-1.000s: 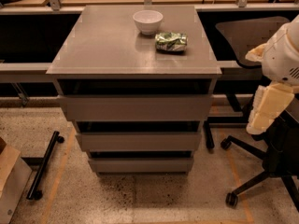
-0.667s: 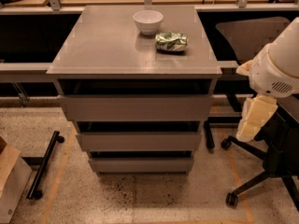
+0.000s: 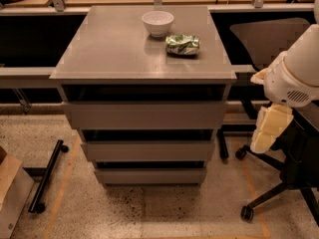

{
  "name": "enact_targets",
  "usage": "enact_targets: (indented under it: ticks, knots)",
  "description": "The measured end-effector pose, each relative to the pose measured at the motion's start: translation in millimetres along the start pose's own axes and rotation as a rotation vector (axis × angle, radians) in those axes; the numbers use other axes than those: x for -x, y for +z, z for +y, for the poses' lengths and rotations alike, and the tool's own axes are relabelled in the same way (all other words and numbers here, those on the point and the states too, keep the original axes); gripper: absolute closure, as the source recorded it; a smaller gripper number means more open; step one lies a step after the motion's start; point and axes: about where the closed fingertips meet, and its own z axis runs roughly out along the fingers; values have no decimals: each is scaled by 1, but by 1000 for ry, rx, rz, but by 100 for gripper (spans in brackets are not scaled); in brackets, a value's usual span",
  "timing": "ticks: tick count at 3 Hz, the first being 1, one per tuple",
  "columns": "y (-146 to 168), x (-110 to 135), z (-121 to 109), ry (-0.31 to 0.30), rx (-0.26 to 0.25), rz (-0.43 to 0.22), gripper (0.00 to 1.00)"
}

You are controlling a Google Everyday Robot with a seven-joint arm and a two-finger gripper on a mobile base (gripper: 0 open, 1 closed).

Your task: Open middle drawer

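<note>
Gripper [image 3: 263, 136] hangs well apart from the cabinet [image 3: 99, 54], at its 3 o'clock; its fingers are wide apart. Middle drawer [image 3: 148, 151], the second front down, lies toward 9 o'clock, with its long axis running 9-to-3.

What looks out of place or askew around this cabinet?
Nothing spilled or damaged. A crumpled green packet lies beside the bowl on the cabinet top, and a black bar lies on the floor left. The gripper hangs right of the middle drawer, not touching it.
</note>
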Motion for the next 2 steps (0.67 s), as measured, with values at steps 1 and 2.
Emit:
enact_targets:
  ticks: [1,2]
  knots:
    - [43,-3,5,-11,71,-27,0]
    - [96,-11,11,-31,139,-40,0]
